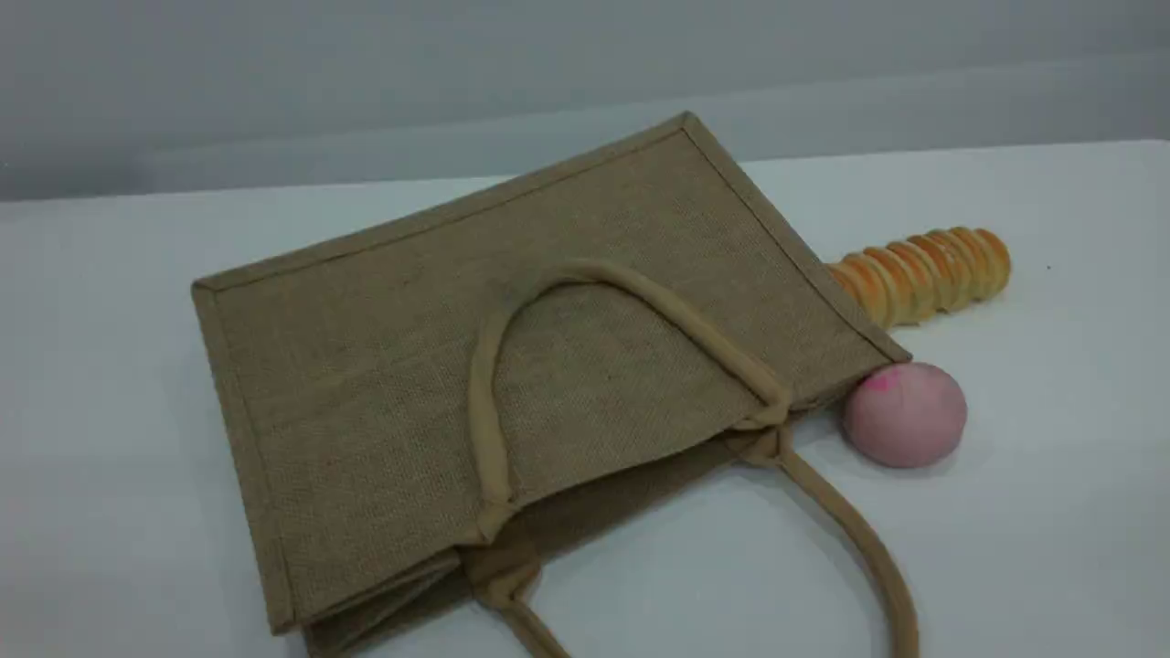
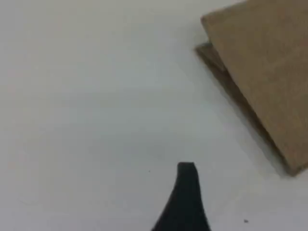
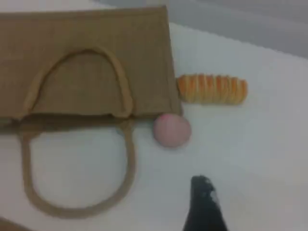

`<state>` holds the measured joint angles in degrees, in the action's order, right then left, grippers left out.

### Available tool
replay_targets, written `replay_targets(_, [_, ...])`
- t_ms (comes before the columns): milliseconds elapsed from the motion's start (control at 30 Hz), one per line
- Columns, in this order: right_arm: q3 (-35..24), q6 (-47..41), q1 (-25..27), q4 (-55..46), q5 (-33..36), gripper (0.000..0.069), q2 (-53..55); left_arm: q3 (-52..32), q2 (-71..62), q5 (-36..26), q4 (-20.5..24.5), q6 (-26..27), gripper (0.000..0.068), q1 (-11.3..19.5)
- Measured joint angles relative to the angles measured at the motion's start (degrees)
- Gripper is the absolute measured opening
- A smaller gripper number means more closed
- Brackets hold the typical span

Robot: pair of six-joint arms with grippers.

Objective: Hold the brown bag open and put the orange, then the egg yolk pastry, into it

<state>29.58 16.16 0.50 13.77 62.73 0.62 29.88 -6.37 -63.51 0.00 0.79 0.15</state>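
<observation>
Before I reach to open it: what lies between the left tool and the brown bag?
Left wrist view: only bare table between left tool and brown bag.

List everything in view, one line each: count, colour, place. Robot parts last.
brown bag: one, tan-brown, lying flat mid-table, mouth toward the scene camera.
handles: two, beige; one folded back onto the bag, one looped out on the table.
bread roll: one, golden and ridged, behind the bag's right edge, partly hidden.
pink ball: one, pink, by the bag's near right corner.
table: one, white.
orange, egg yolk pastry: none in view.
left tool's fingertip: one, black, over bare table beside a bag corner.
right tool's fingertip: one, black, over the table on the near side of the pink ball.
</observation>
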Motion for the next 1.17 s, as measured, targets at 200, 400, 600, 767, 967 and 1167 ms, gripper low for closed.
replay_targets(200, [0.0,0.0,0.0,0.0,0.1,0.0407,-0.6,0.0,5.7,-0.1,0.0,0.0,0.0561,0.3])
replay_targets(400, [0.0,0.0,0.0,0.1,0.0,0.0407,-0.6,0.0,6.4,-0.1,0.0,0.0,0.0561,0.3])
replay_targets(600, [0.0,0.0,0.1,0.1,0.0,0.0407,-0.6,0.0,6.4,0.0,0.0,0.0,0.0561,0.3])
replay_targets(767, [0.0,0.1,0.1,0.1,0.0,0.0407,-0.6,0.0,6.4,0.0,0.0,0.0,0.0561,0.3])
replay_targets(967, [0.0,0.0,0.1,0.0,0.0,0.0407,-0.6,0.0,6.4,0.0,0.0,0.0,0.0561,0.3])
replay_targets(1167, [0.0,-0.1,0.1,0.0,0.0,0.0407,-0.6,0.0,6.4,0.0,0.0,0.0,0.0561,0.3])
